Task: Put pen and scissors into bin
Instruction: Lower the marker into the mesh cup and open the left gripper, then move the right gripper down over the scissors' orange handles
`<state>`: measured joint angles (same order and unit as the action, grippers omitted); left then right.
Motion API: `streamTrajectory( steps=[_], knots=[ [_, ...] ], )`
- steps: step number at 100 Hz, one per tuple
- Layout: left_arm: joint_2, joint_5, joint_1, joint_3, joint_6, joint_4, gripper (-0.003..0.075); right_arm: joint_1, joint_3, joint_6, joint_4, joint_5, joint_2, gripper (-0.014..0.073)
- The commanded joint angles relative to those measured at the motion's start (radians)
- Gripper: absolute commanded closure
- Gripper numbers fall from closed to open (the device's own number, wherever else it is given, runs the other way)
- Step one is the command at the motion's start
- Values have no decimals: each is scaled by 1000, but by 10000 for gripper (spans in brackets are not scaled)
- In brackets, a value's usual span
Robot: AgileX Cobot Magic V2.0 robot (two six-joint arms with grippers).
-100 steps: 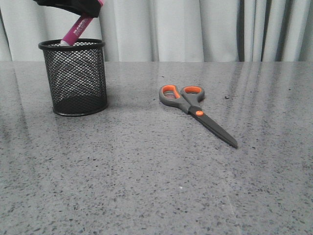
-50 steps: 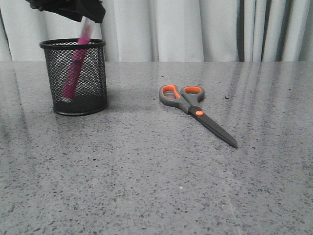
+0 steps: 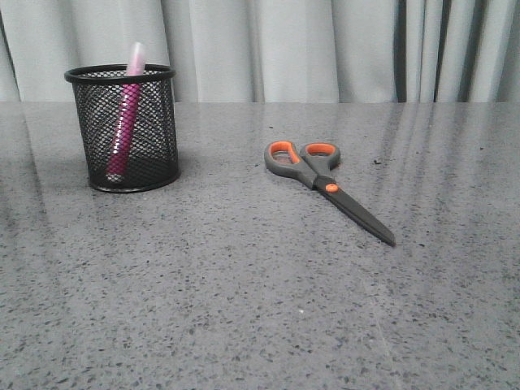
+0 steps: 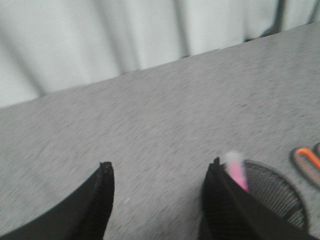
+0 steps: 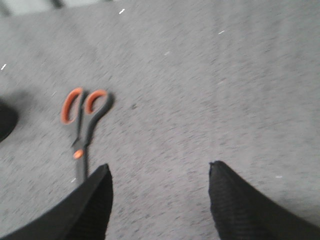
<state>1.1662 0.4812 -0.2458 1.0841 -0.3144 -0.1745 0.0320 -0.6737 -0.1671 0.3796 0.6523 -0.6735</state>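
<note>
Pink pen [image 3: 125,122] leaning inside bin [image 3: 123,130]; scissors [image 3: 325,184] flat, seemingly closed, on table.

Soft, even daylight; the front view is sharp, the bench [image 3: 260,284] faintly glossy with pale streaks at upper right. Both wrist views are smeared with blur, the scissors [image 5: 82,127] included.

A: What is behind your work area?
B: Curtain [image 3: 325,49]: pale grey-white, hanging in vertical folds across the whole back, with darker creases toward your right.

A: And the surface?
B: Counter [image 3: 244,309]: grey speckled stone look, glossy; you can see faint streaks of the curtain folds mirrored in it near the far edge.

A: Light?
B: Even and soft, with short, dim shadows. Both wrist views are blurred; they show you the same grey speckle.
</note>
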Motion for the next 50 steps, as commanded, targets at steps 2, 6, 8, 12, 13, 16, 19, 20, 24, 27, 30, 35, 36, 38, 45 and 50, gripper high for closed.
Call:
streamTrajectory(
  steps=[2, 6, 8, 12, 13, 16, 19, 20, 24, 27, 30, 35, 36, 38, 45, 50],
  knots=[
    [-73, 29, 65, 30, 6, -12, 344, 3, -34, -167, 171, -11, -49, 204],
    [-91, 49, 89, 28, 6, -17, 344, 3, -34, -236, 238, 14, -77, 204],
    [-102, 51, 100, 26, 6, -19, 344, 3, -34, -269, 269, 25, -93, 204],
    [-125, 56, 120, 20, 6, -21, 344, 3, -36, -330, 326, 49, -123, 204],
    [-129, 56, 122, 17, 6, -23, 344, 3, -36, -340, 335, 52, -128, 204],
    [-150, 52, 133, 6, 6, -23, 344, 3, -41, -375, 364, 70, -147, 204],
    [-166, 49, 145, -3, 6, -23, 344, 3, -51, -410, 388, 94, -173, 204],
    [-170, 47, 148, -6, 6, -23, 344, 5, -53, -416, 392, 99, -179, 204],
    [-194, 40, 159, -23, 6, -25, 344, 4, -72, -458, 417, 131, -210, 204],
    [-209, 26, 164, -38, 6, -24, 344, 4, -86, -484, 432, 152, -230, 204],
    [-228, 15, 169, -57, 6, -24, 344, 4, -103, -505, 446, 171, -249, 204],
    [-252, -5, 176, -83, 6, -24, 344, 4, -132, -527, 473, 195, -283, 204],
    [-255, -8, 179, -87, 6, -24, 344, 4, -140, -530, 475, 197, -287, 204],
    [-265, -16, 178, -98, 6, -24, 344, 4, -153, -530, 478, 199, -298, 204],
    [-290, -31, 178, -131, 6, -25, 344, 4, -195, -530, 480, 210, -335, 204],
    [-302, -33, 178, -147, 6, -28, 344, 4, -226, -530, 480, 233, -362, 204]
  ],
)
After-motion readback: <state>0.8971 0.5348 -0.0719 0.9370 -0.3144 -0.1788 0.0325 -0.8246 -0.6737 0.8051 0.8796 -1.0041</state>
